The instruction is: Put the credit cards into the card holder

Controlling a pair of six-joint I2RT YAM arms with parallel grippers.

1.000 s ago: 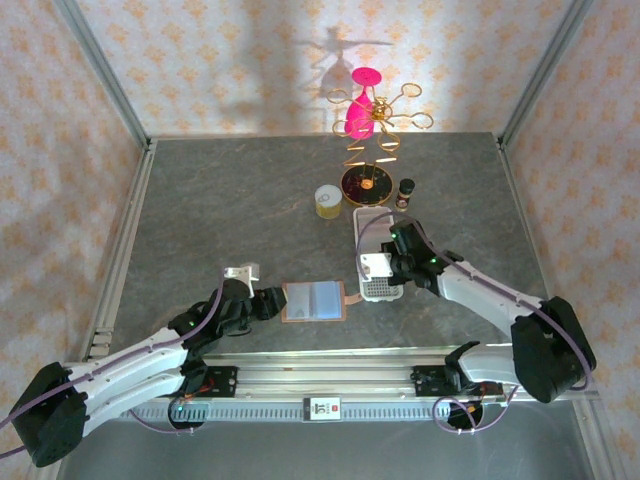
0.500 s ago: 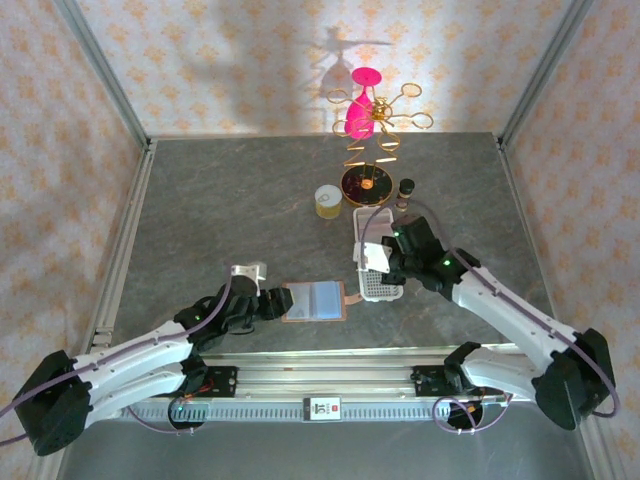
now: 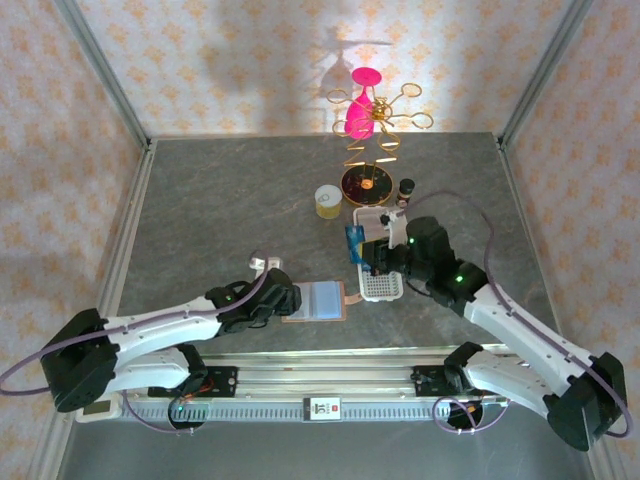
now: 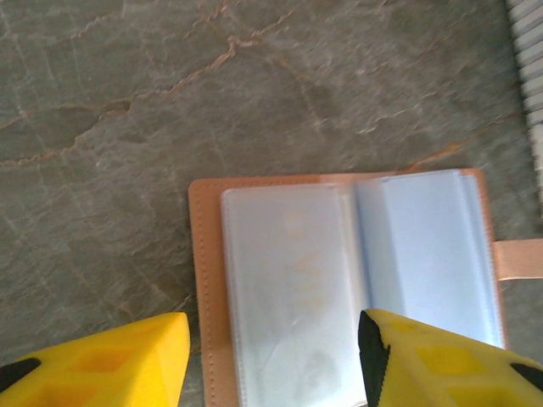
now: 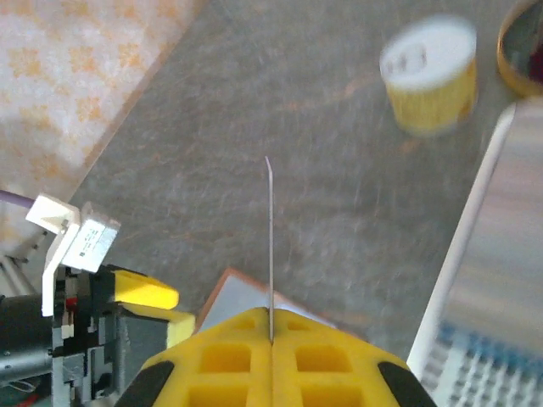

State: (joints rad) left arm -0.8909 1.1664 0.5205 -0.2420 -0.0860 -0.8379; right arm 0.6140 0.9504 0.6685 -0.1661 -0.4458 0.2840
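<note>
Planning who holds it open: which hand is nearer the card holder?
Left. The left hand straddles an edge of the card holder; the right hand, gripping a blue card, is apart above the white tray.

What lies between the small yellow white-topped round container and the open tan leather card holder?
Bare grey marbled tabletop: in the top external view nothing rests between the yellow round container and the tan leather card holder.

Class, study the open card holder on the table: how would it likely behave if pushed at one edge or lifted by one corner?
The card holder lies flat and thin on the smooth table, so a push would probably slide it. Its clear sleeves look soft; lifted by a corner, it would likely flop at the fold.
</note>
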